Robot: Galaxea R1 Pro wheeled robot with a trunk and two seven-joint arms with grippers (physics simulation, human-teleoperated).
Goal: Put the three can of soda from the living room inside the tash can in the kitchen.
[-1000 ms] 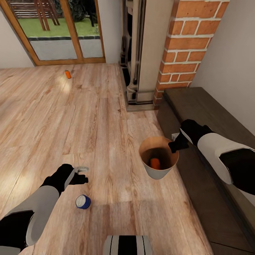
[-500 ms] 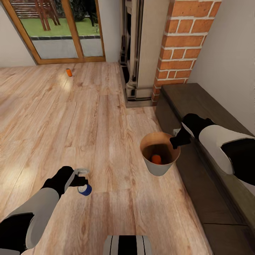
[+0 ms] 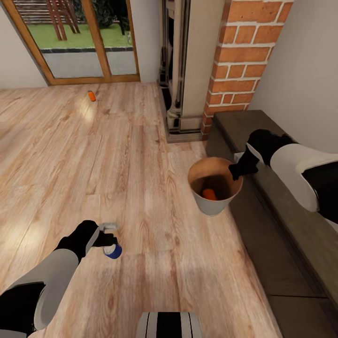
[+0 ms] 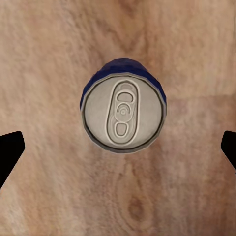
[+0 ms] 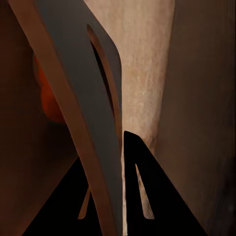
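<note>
Left fingers [image 4: 10, 150] spread wide either side of an upright soda can [image 4: 123, 109] on the living-room floor [image 3: 141, 141].
Right gripper [image 3: 236, 171] pinches the trash can [image 3: 213, 206] rim, one can inside [image 3: 209, 194]; a third [image 3: 91, 96] lies near the glass doors [image 3: 75, 42]. Next: lower, close.

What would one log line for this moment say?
left gripper: open over upright can | right gripper: shut on bin rim | bin: one can inside | third can: floor by doors
</note>
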